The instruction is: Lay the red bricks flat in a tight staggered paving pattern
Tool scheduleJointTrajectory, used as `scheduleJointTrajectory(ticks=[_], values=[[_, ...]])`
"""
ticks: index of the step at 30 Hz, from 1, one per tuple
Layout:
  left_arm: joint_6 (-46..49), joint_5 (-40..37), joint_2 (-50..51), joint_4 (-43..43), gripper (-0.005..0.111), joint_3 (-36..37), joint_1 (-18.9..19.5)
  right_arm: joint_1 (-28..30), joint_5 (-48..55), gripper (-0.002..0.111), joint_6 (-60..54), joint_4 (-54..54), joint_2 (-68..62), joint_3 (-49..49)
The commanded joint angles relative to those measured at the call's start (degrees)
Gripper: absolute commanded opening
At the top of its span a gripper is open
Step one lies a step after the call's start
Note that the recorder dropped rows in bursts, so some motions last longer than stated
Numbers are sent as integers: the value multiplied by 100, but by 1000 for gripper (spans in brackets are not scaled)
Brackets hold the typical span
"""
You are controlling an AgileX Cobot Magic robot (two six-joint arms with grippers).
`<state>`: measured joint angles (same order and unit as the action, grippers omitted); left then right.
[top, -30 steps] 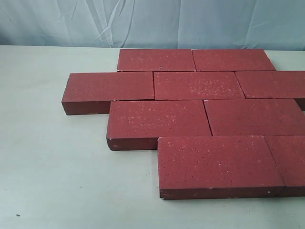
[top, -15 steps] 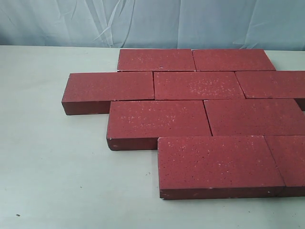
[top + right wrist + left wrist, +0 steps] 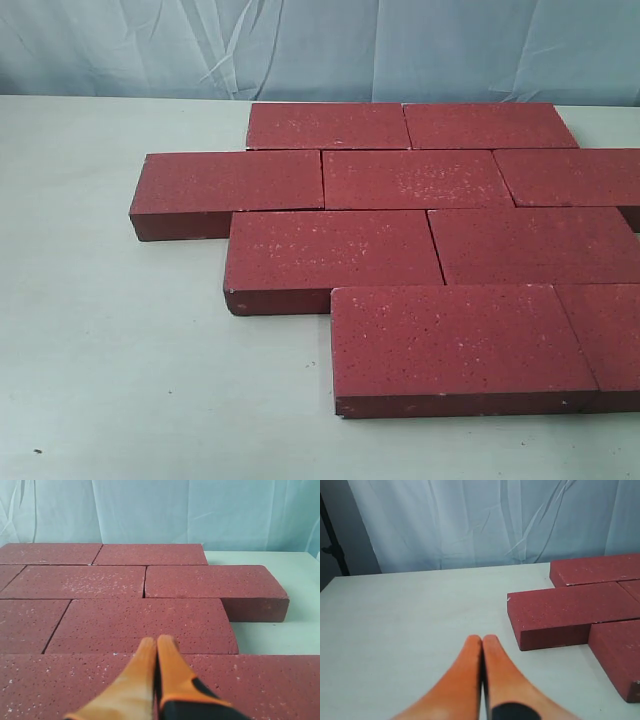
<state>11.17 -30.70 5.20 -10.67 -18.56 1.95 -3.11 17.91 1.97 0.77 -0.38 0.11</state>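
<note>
Bricks [image 3: 418,180]: dark red, rough matte, pale-flecked rectangular slabs. They lie flat on the smooth pale desk [image 3: 110,350] in four staggered rows, edges touching. Left end effector [image 3: 482,641]: orange fingers pressed together, over bare desk beside the bricks. Right end effector [image 3: 156,642]: pressed together, above the bricks.

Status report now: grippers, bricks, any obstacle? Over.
Left gripper shut, empty, over the table. Right gripper shut, empty, above the bricks. Bricks flat, four staggered rows, joints tight. No obstacle seen.
</note>
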Motion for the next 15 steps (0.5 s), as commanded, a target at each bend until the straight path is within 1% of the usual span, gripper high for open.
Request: scheduleJointTrajectory(ticks=[1, 5, 9, 15], values=[[-5, 895, -333, 63, 0, 681, 26, 21, -46, -1, -38, -10, 38, -11], [-5, 1423, -520, 63, 0, 1201, 26, 21, -46, -1, -38, -10, 38, -11], [-5, 1490, -520, 117, 0, 1474, 26, 21, -46, -1, -38, -10, 38, -11], [-5, 1542, -520, 117, 0, 1680, 26, 21, -46, -1, -38, -10, 38, -11]])
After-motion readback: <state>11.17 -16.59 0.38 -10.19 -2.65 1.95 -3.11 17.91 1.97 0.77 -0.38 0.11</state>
